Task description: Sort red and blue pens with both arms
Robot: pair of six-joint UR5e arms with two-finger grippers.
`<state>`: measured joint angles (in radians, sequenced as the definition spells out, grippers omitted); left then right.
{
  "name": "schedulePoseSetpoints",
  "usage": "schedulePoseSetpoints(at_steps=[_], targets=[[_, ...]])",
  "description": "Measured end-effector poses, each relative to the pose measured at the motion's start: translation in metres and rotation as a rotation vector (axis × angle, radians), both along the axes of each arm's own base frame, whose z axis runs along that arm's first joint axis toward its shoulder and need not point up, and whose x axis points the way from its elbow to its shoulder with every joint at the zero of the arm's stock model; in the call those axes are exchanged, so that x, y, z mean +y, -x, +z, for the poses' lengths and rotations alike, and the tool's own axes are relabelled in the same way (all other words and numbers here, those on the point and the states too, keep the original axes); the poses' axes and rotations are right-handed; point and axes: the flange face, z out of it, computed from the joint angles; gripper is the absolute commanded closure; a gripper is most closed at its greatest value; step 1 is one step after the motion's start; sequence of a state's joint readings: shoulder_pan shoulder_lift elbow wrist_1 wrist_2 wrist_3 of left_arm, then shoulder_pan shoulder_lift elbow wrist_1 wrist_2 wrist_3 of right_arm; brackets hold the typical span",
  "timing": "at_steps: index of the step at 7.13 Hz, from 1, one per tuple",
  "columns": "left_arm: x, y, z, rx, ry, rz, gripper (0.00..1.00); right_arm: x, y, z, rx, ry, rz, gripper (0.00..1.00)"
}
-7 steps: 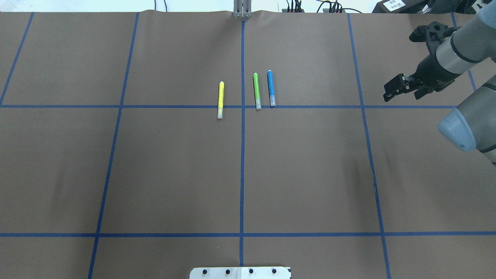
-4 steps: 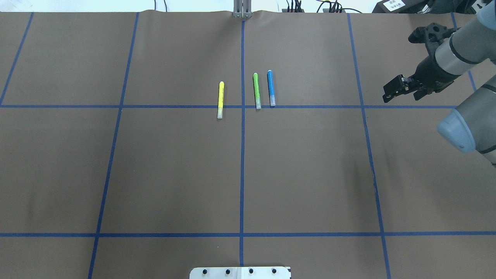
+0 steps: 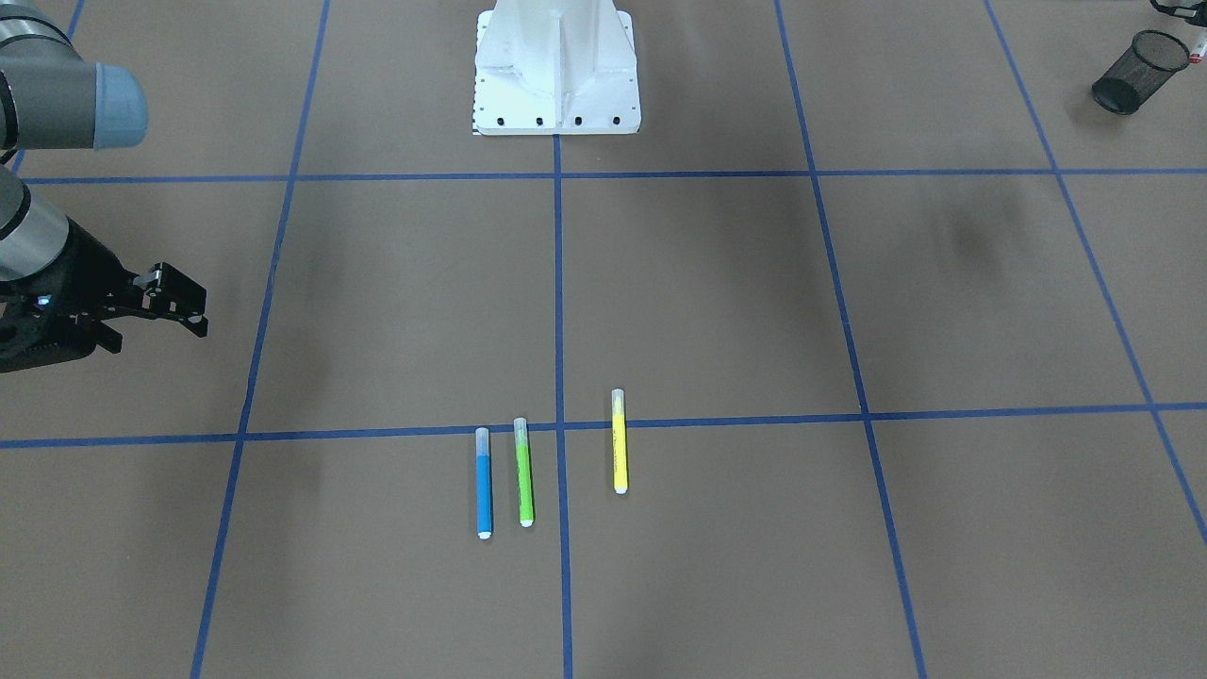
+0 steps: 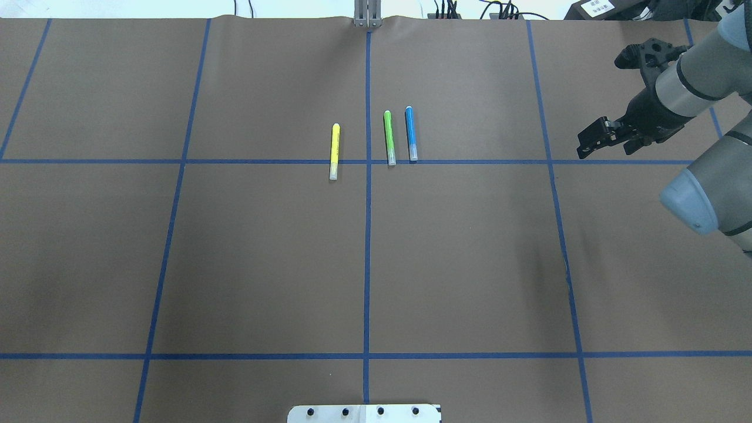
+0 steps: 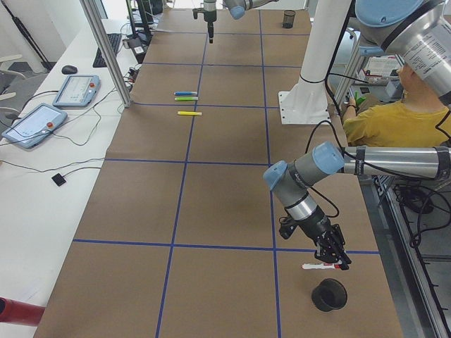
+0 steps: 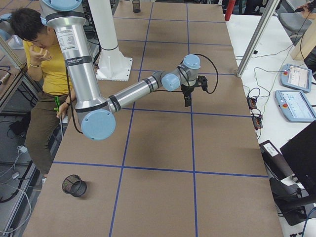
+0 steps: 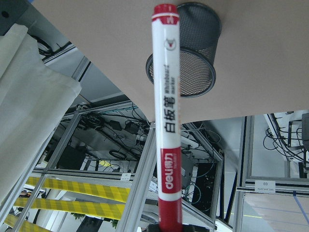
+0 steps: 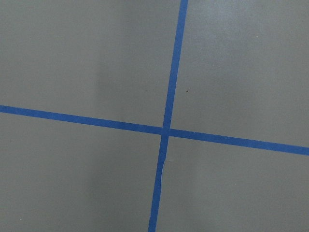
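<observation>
The blue pen (image 4: 410, 133) lies flat on the brown table, cap toward the robot, right of the centre line; it also shows in the front view (image 3: 483, 495). My right gripper (image 4: 587, 141) hangs open and empty well to the pen's right, above the table (image 3: 184, 306). The red pen (image 7: 166, 121), white-barrelled with a red cap, is held level in my left gripper (image 5: 338, 262), which is shut on its red end. It hovers just above a black mesh cup (image 5: 329, 294). The overhead view does not show the left arm.
A green highlighter (image 4: 389, 137) lies next to the blue pen and a yellow one (image 4: 334, 150) left of the centre line. A second mesh cup (image 6: 74, 185) stands at the table's right end. A person in a yellow shirt (image 5: 380, 120) sits behind the white pedestal (image 3: 556, 66).
My right gripper has crept a little to the left, toward the pens, and stays open. The three pens on the table have not moved.
</observation>
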<state>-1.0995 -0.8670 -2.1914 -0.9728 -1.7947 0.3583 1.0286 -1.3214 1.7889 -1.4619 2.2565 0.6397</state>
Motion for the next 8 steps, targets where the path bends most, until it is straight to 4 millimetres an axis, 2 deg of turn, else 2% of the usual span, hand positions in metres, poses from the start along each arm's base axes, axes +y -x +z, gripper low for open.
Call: schedulePoseSetpoints(at_steps=[4,8], targets=[[0.036,0.016,0.060,0.013,0.039,-0.001,1.00,0.002,0.001,-0.003,-0.003,-0.005,-0.003,0.01],[0.050,0.011,0.078,0.111,0.100,-0.035,1.00,0.002,0.003,-0.004,-0.001,-0.010,-0.004,0.01]])
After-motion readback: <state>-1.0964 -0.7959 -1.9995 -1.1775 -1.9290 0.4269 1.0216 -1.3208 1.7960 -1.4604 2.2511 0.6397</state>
